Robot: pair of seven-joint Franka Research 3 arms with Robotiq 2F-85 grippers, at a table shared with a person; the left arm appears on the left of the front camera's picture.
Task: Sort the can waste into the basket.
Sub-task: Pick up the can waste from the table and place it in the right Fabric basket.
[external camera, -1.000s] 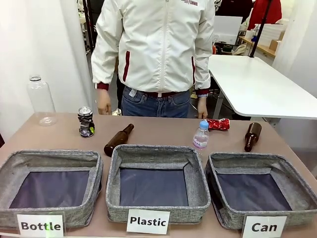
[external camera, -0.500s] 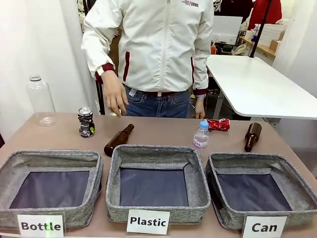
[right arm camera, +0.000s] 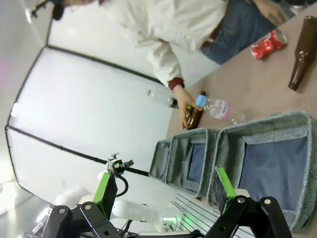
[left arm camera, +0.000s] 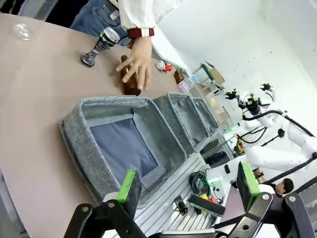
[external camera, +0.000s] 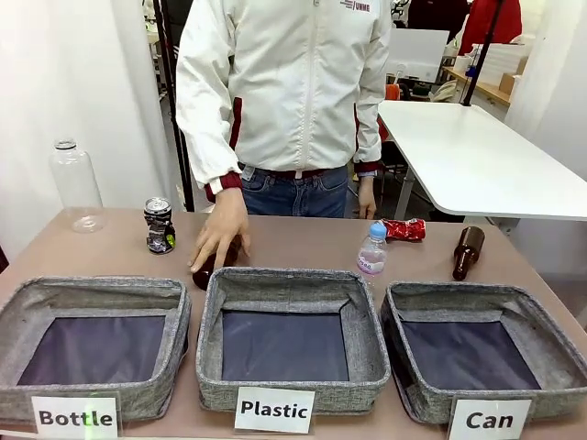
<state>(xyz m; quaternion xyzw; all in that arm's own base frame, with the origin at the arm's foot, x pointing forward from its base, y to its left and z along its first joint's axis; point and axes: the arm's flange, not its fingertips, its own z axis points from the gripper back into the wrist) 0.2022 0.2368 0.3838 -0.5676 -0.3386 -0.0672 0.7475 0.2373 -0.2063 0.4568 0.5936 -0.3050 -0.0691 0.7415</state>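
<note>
Both arms hang back with jaws spread wide and nothing between the pads: left gripper point(left arm camera: 188, 187), right gripper point(right arm camera: 164, 189). Two cans sit far across the table point(external camera: 303, 240), well apart from both. The red can point(external camera: 404, 229) lies beyond the Can basket point(external camera: 454, 291), and the black-silver can point(external camera: 159, 225) stands upright at far left. There are three baskets point(external camera: 289, 277), two brown bottles point(external camera: 468, 250) and two clear bottles point(external camera: 371, 249). A person's hand point(external camera: 220, 236) rests on one brown bottle.

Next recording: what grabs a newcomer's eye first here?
A person's hand rests on a lying brown glass bottle just behind the grey fabric basket labelled "Plastic". The crushed shiny red can lies back right, the crushed black-silver can stands back left, both outside the grey fabric basket labelled "Can" at front right.
</note>
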